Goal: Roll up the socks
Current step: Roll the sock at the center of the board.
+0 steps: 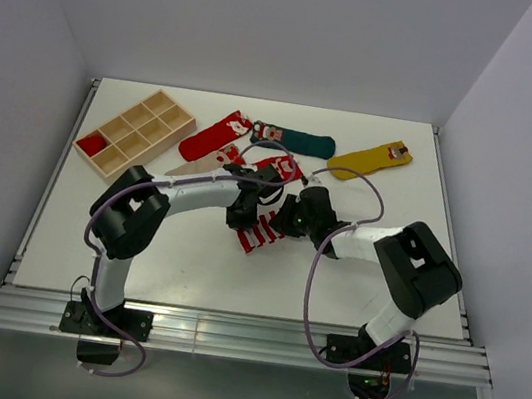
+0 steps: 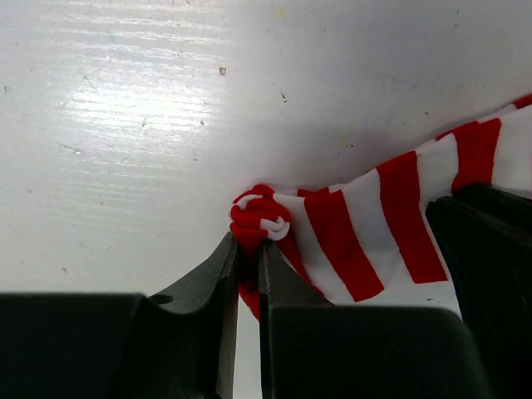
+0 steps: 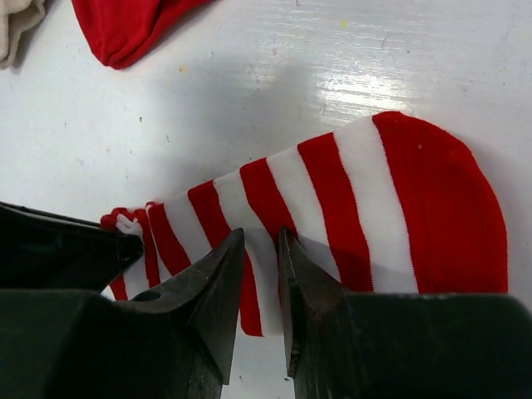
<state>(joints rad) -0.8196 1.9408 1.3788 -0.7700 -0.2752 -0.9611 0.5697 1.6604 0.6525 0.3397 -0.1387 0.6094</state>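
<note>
Your white counter, scuffed and glossy, is boxed in by pale walls, with a wooden tray at its far-left corner and more socks near the far edge. The striped sock lies at the counter's middle. Your left tool is clamped nearly closed on its bunched end, while your right tool straddles its midsection, jaws slightly parted, grip impossible to tell.

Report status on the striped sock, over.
Left gripper shut on bunched end of striped sock. Right gripper astride its middle, jaws narrowly apart, grip unclear. Red sock apart, not in the way.
</note>
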